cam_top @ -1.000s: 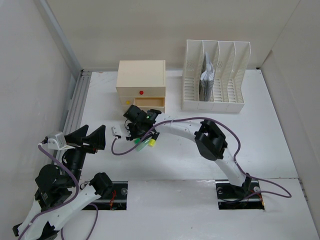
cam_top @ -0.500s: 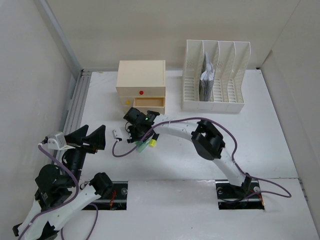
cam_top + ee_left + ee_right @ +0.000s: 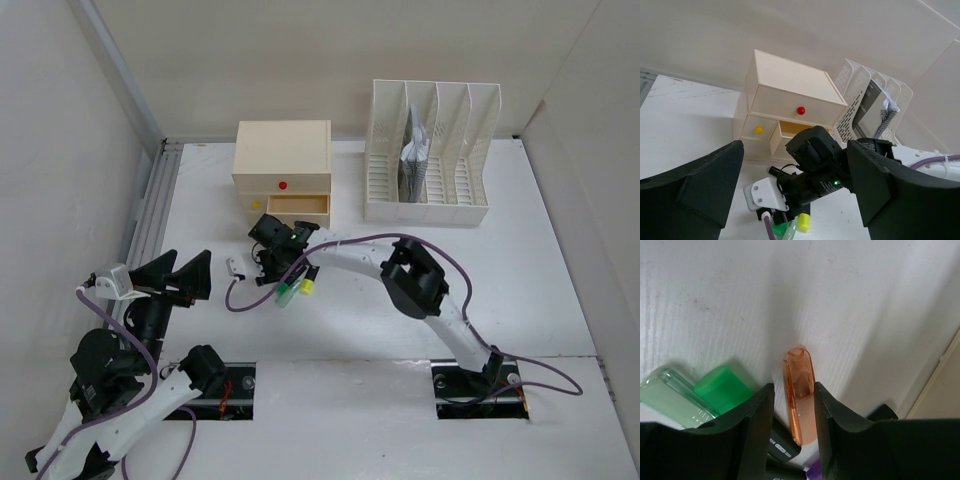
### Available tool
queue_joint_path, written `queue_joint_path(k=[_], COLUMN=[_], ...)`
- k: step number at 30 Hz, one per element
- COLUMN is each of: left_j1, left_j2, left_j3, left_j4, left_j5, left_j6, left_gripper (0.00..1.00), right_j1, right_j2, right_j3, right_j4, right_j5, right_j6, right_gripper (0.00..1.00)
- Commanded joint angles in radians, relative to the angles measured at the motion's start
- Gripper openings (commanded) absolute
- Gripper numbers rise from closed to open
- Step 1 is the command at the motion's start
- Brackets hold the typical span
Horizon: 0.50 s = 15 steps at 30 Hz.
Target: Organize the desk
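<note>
The desk [image 3: 520,280] is a white tabletop. My right gripper [image 3: 268,262] reaches low over a small pile of highlighters in front of the drawer box [image 3: 283,160]. In the right wrist view its jaws [image 3: 792,387] stand narrow around the translucent orange highlighter cap [image 3: 801,390]. One finger touches it and a thin gap shows at the other. A green highlighter [image 3: 720,387] lies just left of the jaws. It also shows from above [image 3: 285,292], beside a yellow one [image 3: 308,287]. My left gripper [image 3: 185,275] is open and empty, raised at the left.
The beige box has a lower drawer [image 3: 298,207] pulled open. A white camera [image 3: 234,266] on a purple cable is mounted on my right wrist. A white file rack [image 3: 430,150] holding papers stands at the back right. A grey rail [image 3: 150,210] runs along the left edge.
The right arm has shifted slightly and the green and yellow highlighters have slid a little to the right. The left arm has not moved.
</note>
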Motion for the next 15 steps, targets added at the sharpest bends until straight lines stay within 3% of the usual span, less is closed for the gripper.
queue_joint_path(k=[1, 15], left_j1=[0.002, 0.002], left_j2=[-0.118, -0.118], left_j3=[0.000, 0.000], left_j4=[0.042, 0.042], left_j5=[0.008, 0.008], left_j6=[0.015, 0.015], left_gripper=[0.82, 0.82], right_j1=[-0.010, -0.040], right_j2=[0.028, 0.071], right_j3=[0.020, 0.101], right_j4=[0.005, -0.164], right_j5=[-0.012, -0.115], right_j6=[0.001, -0.079], right_gripper=[0.43, 0.43])
